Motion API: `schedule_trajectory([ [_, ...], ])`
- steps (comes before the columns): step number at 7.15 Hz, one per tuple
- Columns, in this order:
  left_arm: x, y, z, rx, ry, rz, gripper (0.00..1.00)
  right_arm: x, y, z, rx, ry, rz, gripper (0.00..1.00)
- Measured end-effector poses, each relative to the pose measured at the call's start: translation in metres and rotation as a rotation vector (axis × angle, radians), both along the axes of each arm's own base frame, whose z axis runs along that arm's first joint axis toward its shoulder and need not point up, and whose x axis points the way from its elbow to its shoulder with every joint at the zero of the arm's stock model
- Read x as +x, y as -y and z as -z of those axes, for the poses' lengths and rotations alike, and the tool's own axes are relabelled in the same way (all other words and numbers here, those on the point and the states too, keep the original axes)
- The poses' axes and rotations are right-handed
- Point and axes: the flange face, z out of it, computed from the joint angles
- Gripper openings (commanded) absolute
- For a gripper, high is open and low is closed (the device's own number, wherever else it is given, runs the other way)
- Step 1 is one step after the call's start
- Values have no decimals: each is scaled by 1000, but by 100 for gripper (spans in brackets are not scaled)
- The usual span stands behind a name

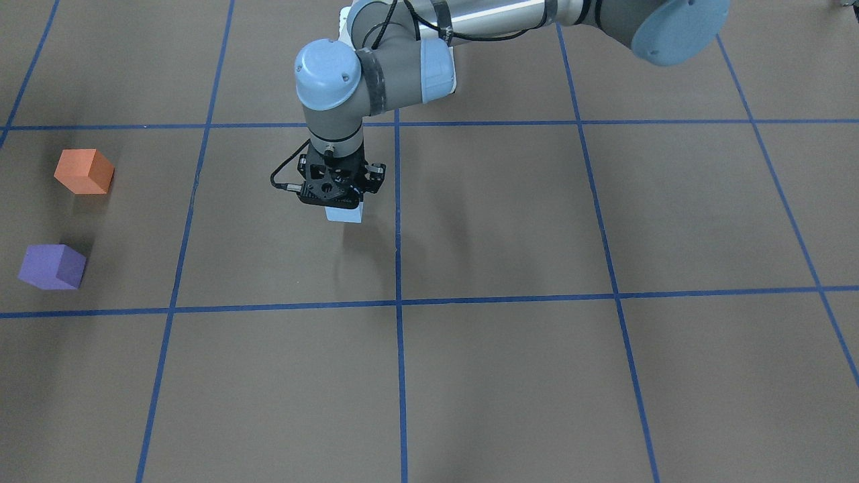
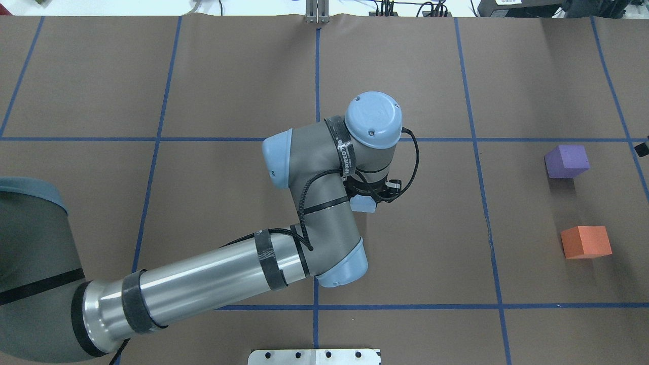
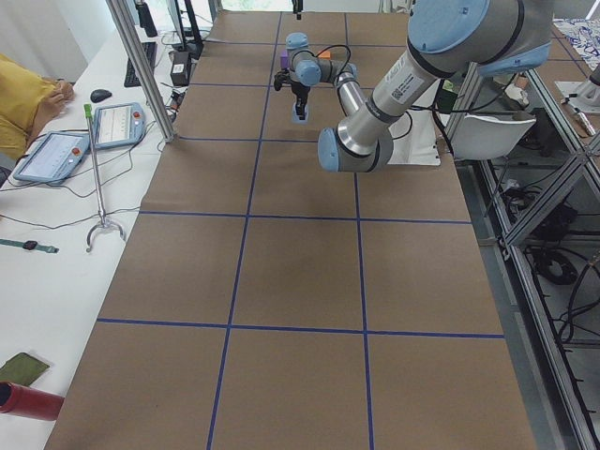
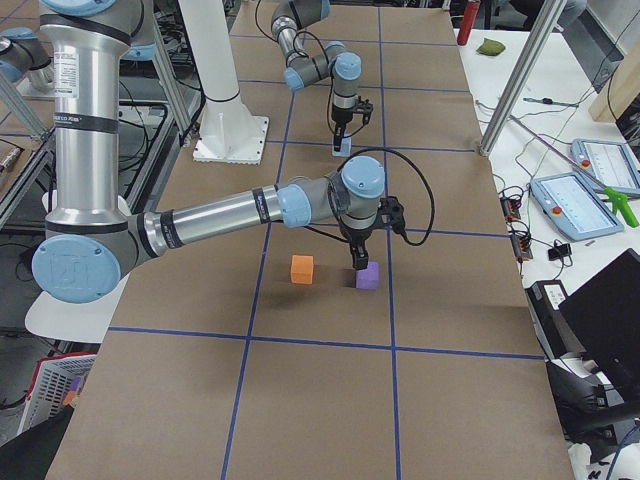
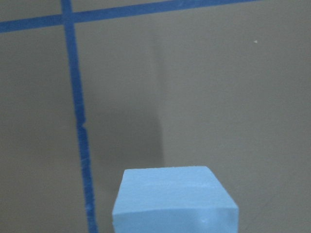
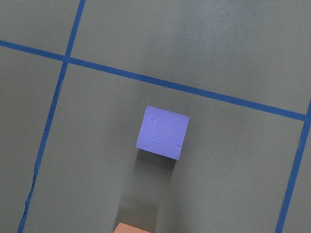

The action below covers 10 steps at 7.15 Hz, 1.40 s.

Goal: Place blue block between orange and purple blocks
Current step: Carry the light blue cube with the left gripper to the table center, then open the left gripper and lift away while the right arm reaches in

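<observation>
My left gripper [image 1: 342, 203] is shut on the light blue block [image 1: 344, 215] near the table's middle and holds it a little above the brown surface. The block also shows in the overhead view [image 2: 364, 204] and low in the left wrist view [image 5: 175, 201]. The orange block [image 2: 585, 242] and the purple block [image 2: 567, 160] stand apart on the robot's far right, with a gap between them. My right gripper [image 4: 356, 262] hangs above the purple block [image 6: 162, 132]. I cannot tell whether it is open.
Blue tape lines [image 1: 398, 221] divide the table into squares. A metal base plate [image 2: 314, 356] sits at the robot's edge. Tablets [image 4: 600, 165] and cables lie on the white side bench beyond the operators' edge of the table.
</observation>
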Motion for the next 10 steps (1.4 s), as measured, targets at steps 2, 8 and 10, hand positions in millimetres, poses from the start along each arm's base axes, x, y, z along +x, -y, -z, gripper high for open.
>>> schedule_trajectory([
  [2, 23, -7, 6, -2, 9, -2, 87, -4, 0, 1, -6, 0, 2, 100],
  [8, -13, -10, 31, -13, 5, 23, 99, -32, 4, 16, -3, 11, 3, 100],
  [10, -99, -17, 9, 6, -20, 55, 99, -84, 10, 50, -68, 57, -73, 100],
])
